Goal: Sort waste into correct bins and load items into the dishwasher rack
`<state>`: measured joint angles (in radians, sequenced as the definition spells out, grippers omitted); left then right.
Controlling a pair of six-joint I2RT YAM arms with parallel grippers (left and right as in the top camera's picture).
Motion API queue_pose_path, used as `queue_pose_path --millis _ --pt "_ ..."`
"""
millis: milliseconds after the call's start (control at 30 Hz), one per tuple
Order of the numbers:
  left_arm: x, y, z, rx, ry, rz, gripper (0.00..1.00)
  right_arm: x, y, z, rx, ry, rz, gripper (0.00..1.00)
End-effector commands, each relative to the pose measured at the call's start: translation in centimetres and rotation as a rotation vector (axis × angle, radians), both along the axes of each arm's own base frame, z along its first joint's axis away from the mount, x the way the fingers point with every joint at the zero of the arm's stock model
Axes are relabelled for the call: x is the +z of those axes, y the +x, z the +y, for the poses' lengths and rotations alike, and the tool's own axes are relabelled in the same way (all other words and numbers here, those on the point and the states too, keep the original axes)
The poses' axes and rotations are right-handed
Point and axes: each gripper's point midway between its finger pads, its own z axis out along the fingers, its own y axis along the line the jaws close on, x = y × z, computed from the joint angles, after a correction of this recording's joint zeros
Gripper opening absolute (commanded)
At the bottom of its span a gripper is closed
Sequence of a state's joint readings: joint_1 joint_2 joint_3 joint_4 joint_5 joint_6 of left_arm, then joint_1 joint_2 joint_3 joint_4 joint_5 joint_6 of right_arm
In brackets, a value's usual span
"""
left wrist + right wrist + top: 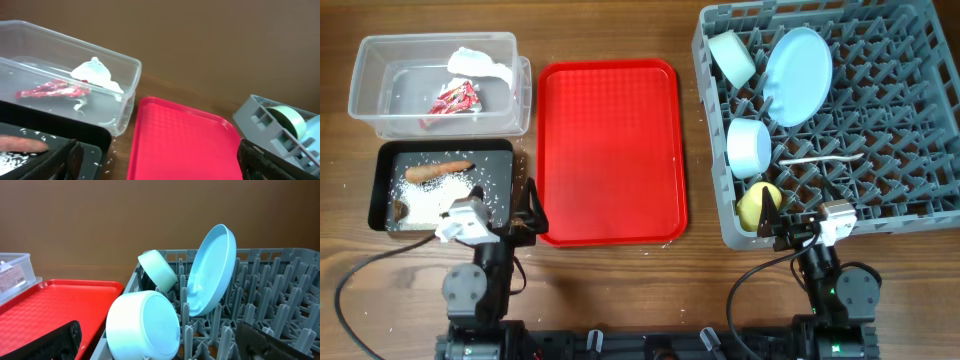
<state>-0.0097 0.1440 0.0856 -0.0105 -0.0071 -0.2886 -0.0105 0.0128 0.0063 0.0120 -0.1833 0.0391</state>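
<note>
The clear bin (365,75) holds the white tissue (478,65) and red wrapper (455,98). The black bin (382,160) holds the carrot piece (438,170), rice (430,205) and dark chunk (398,209). The grey rack (890,200) holds the greenish-white bowl (732,58), blue plate (798,75), blue bowl (749,147), yellow cup (758,205) and white spoon (820,159). My left gripper (525,213) is open and empty between the black bin and the tray's near corner. My right gripper (775,215) is open and empty at the rack's near left corner, by the cup.
The flat red tray (610,150) lies bare between the bins and the rack. A few rice grains lie on the wood by the black bin (95,135). In the right wrist view the plate (212,270) stands on edge behind the blue bowl (142,325).
</note>
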Motion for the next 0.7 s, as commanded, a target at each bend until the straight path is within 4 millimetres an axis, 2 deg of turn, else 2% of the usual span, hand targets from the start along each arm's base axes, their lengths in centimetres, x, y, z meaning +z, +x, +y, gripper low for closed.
queue_pose_path --millis 0,233,667 --pt "-0.3 -0.3 1.1 0.056 0.026 -0.032 1.00 0.2 -0.1 0.2 0.015 -0.012 -0.013 1.00" --pt "-2.2 -0.7 1.7 0.079 0.027 -0.001 1.00 0.2 -0.1 0.2 0.015 -0.013 -0.013 1.00" --pt "-2.1 -0.6 1.6 0.074 0.026 -0.003 1.00 0.2 -0.1 0.2 0.015 -0.013 -0.013 1.00"
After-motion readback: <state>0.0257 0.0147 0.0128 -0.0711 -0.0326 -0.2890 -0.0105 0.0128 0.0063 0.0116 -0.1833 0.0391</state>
